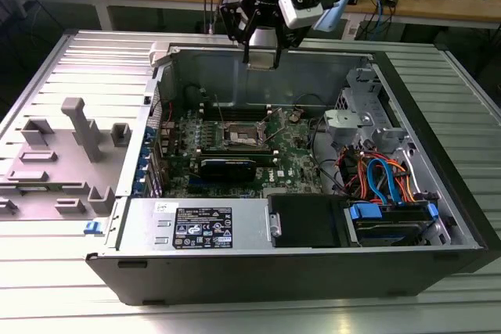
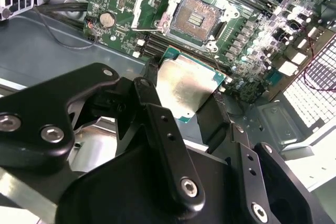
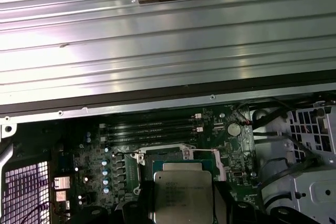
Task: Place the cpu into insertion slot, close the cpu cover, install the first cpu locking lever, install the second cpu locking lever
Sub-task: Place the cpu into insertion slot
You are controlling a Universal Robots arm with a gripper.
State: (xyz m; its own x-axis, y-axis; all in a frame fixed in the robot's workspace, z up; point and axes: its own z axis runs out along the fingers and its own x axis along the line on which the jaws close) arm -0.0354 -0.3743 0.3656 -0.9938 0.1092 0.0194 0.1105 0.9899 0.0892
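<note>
Gripper clenched on the cpu: one black finger on each of two opposite edges, silvery lid facing the second wrist view. I read the chip as held in the air, clear of the board, not seated. In the exterior view the gripper hangs above the wall of the open computer case farthest from that camera, over the back edge of the green motherboard. Insertion slot is apart from the cpu, with its dark centre bare and a silver rim around it. In the first wrist view the chip overlaps part of the slot. Memory slots run just beside the socket, coin battery near it. Power supply lies along the case's near side, blue and orange cables on the exterior view's right. Grey fixture tray sits on the ribbed table at the exterior view's left.
</note>
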